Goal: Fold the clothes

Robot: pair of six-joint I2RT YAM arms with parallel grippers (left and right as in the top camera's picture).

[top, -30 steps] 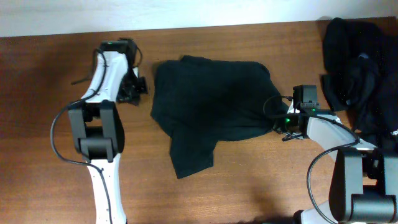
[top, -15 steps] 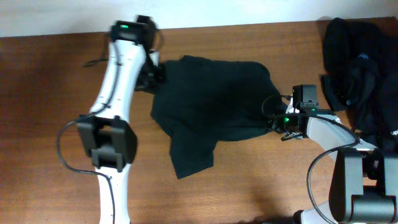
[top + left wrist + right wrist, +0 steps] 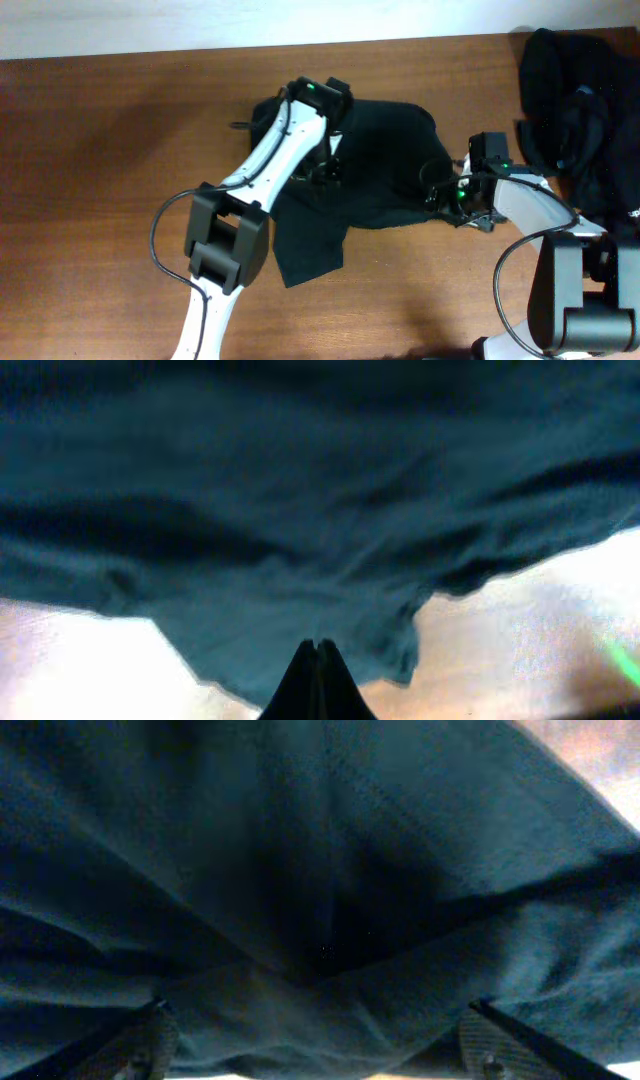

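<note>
One black short-sleeved T-shirt is seen spread and rumpled on the middle of the wooden table, with one flap of it reaching toward the near edge. A heap of black garments is piled at the far right corner of the table, apart from the T-shirt. How many pieces are in the heap cannot be counted, since the folds run into one another.

Two arms are counted, one at each side. The left arm is stretched across the T-shirt's left part, and the left gripper is held over the fabric there. In the left wrist view the left gripper is seen clenched, its fingertips pressed together to a point just at a wrinkled edge of the cloth. Whether any fabric is pinched between them cannot be told.

The right gripper is placed at the T-shirt's right edge. In the right wrist view the right gripper is seen released, its two fingers standing wide apart, with dark creased fabric filling the space ahead of them. Nothing is grasped by it.
</note>
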